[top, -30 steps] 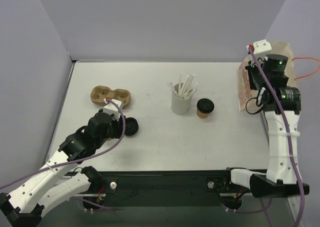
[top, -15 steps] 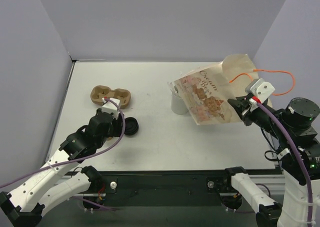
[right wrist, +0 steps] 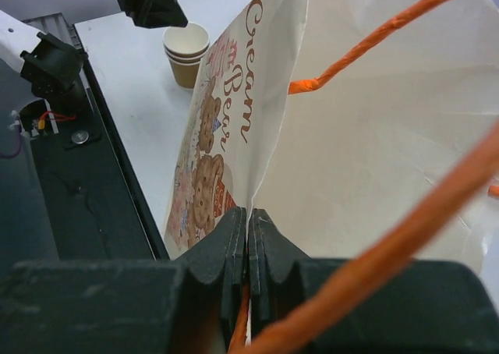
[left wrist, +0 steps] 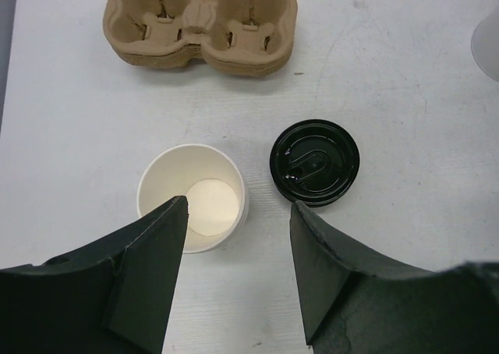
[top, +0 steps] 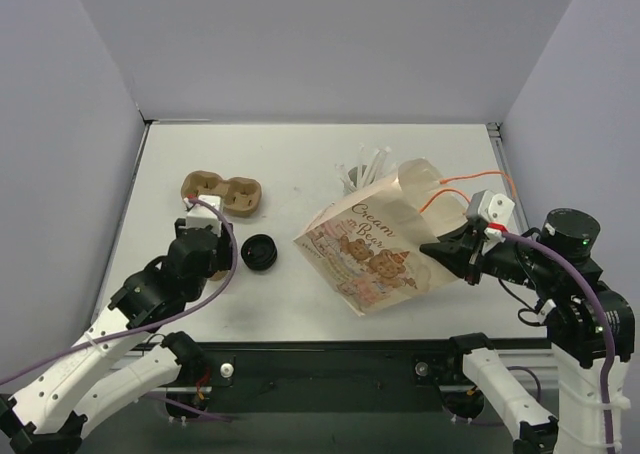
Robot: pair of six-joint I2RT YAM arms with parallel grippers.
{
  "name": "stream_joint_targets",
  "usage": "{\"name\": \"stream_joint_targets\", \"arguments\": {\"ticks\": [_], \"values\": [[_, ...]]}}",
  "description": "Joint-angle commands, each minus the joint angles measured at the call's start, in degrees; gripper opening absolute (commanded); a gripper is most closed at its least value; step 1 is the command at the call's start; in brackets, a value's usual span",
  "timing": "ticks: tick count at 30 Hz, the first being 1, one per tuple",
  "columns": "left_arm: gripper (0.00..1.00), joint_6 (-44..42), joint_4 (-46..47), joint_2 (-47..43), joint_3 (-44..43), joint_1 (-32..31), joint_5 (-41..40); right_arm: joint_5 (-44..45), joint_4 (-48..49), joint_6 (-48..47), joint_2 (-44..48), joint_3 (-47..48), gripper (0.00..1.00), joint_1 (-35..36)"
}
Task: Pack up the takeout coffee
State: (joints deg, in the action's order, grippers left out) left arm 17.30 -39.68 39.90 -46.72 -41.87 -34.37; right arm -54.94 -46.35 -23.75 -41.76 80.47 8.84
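Right gripper (right wrist: 249,241) pinched tight on the edge of the printed paper bag (top: 368,254); bag tilted, right of table centre. Left gripper (left wrist: 238,272) spread wide above lidless paper cup (left wrist: 193,200), with loose black lid (left wrist: 315,161) just beside it. Takeout coffee out of sight in every view; position cannot be told.

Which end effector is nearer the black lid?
Left. Left end effector hovers right beside the lid; right end effector is far off, clamped on the bag.
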Motion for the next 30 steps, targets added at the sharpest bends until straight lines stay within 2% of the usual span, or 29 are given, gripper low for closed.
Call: {"name": "stream_joint_targets", "arguments": {"ticks": [1, 6, 10, 11, 12, 14, 15, 17, 25, 30], "values": [[0.65, 1.86, -0.31, -4.12, -1.88, 0.47, -5.79, -3.17, 5.13, -0.33, -0.52, -2.06, 0.0, 2.49], [0.65, 2.21, 0.92, -9.92, -1.18, 0.73, -6.94, 2.98, 6.71, -2.18, -0.96, -4.26, 0.0, 8.81], [0.65, 1.86, 2.15, -13.7, -0.39, 0.73, -7.02, 16.76, 6.98, -3.93, -3.5, -5.23, 0.0, 21.63], [0.65, 1.86, 2.15, -14.49, -0.39, 0.82, -7.2, 19.75, 6.02, -4.63, -5.25, -4.97, 0.0, 28.18], [0.65, 1.86, 2.15, -14.76, -0.22, 0.82, -7.46, 26.57, 5.57, -6.29, -6.22, -4.27, 0.0, 31.29], [0.64, 1.95, 2.06, -15.11, -0.21, 0.82, -7.99, 32.5, 4.43, -8.15, -9.29, -3.65, 0.0, 39.45], [0.64, 1.95, 1.98, -15.03, -0.21, 0.82, -8.08, 36.79, 4.25, -9.98, -10.18, -3.3, 0.0, 41.24], [0.65, 2.04, 1.8, -14.76, -0.39, 0.82, -8.17, 39.81, 3.55, -11.93, -13.69, -2.77, 0.0, 45.45], [0.64, 2.21, 1.62, -15.29, -0.48, 0.82, -8.26, 48.86, 3.54, -20.62, -23.09, -1.8, 0.0, 50.13], [0.65, 2.04, 1.8, -15.38, -0.22, 0.82, -7.91, 52.21, 6.7, -23.8, -24.69, -5.31, 0.0, 51.36]]}}
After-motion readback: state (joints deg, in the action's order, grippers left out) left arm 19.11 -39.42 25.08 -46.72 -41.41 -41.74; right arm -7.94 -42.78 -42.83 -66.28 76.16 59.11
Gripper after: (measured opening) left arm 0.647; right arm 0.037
